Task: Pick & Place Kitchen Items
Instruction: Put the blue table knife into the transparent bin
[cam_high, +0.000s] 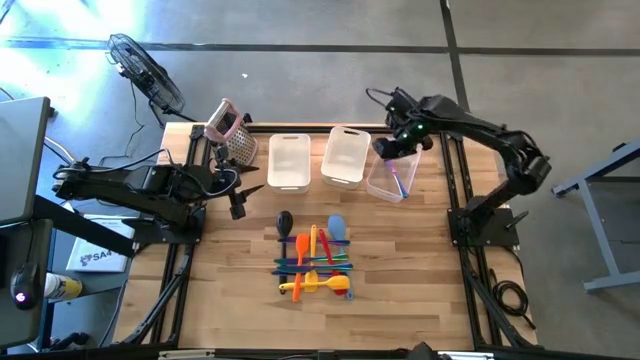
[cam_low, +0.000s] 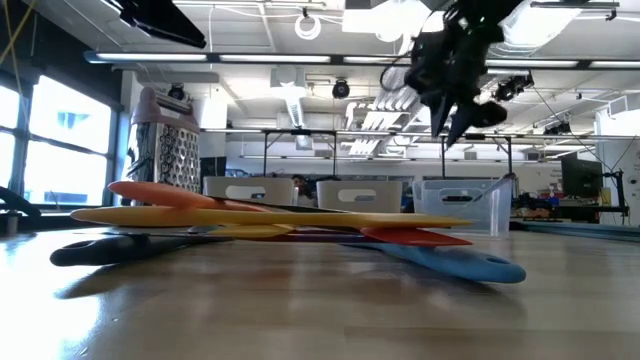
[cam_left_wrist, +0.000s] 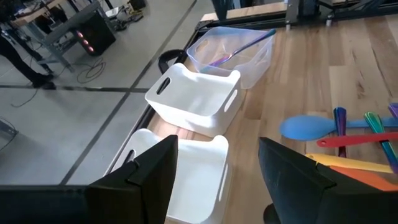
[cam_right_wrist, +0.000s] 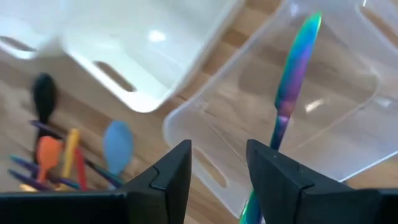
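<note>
A pile of slim plastic utensils (cam_high: 315, 262) in orange, red, yellow, blue, purple and green lies on the wooden table's middle, with a dark spoon (cam_high: 285, 220) at its far left. It also shows in the low view (cam_low: 270, 215). One iridescent purple-blue utensil (cam_right_wrist: 289, 87) lies slanted in the clear bin (cam_high: 385, 185), its upper end leaning on the bin's wall. My right gripper (cam_right_wrist: 217, 152) is open above that bin, well clear of it in the low view (cam_low: 455, 90). My left gripper (cam_high: 240, 200) is open and empty at the table's left, near the grater.
Two white bins (cam_high: 288, 160) (cam_high: 346, 155) stand side by side at the far edge, left of the clear bin. A metal box grater with a pink handle (cam_high: 228, 130) stands at the far left corner. Bare wood lies on either side of the pile.
</note>
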